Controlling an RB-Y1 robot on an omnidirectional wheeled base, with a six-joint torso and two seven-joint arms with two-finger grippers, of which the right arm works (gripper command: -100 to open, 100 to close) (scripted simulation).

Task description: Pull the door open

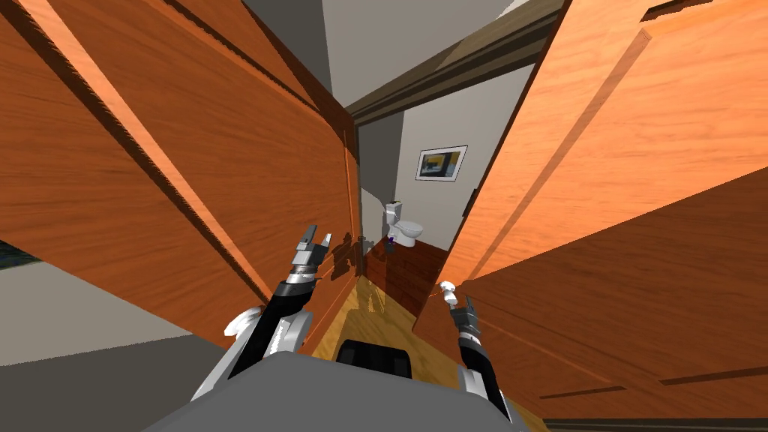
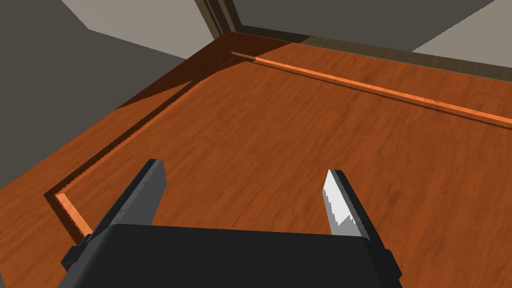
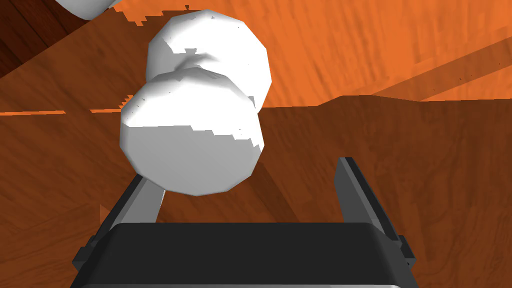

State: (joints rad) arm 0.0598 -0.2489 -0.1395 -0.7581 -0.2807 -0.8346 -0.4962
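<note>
- The right claw (image 1: 466, 304) is seen low beside the edge of an orange wooden door (image 1: 637, 187), which fills the right side of the head view.
- A white round knob (image 3: 192, 140) is carried on that door near its free edge, just above the right claw in the head view.
- In the right wrist view the claw's fingers (image 3: 357, 195) are held apart. The knob is not enclosed between them: it lies off to one side, in front of one finger and covering its tip, and the other finger stands clear of it.
- No contact between knob and finger can be confirmed.
- The left claw (image 2: 242, 167) is raised near a second orange wooden door leaf (image 1: 150, 150) on the robot's left.
- Its fingers (image 2: 340, 205) are spread apart with nothing between them, and they are pointed at the flat wooden panel of that leaf, close to a raised moulding strip (image 2: 375, 90).
- A gap is left between the two leaves, and through it a white toilet (image 1: 401, 225) and a framed picture (image 1: 441, 163) on a pale wall are seen.
- A light wooden floor (image 1: 360, 315) is visible beneath the claws.
</note>
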